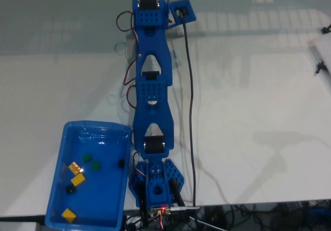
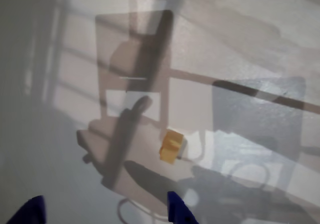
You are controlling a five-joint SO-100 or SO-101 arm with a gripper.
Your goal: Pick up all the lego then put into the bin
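white table (image 1: pixel 258 86), black cable (image 1: pixel 190 86)

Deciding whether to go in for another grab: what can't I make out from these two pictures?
- Gripper: wrist view's bottom edge cuts the blue fingertips; grip unclear.
- Small yellow plastic lego brick: wrist view hazy with reflections; its resting surface is unclear.
- Dark bricks in the shallow glossy blue bin: fixed view, too small for colour.

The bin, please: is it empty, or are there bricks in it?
Not empty: the bin holds several small bricks, yellow and dark, loose on its floor.
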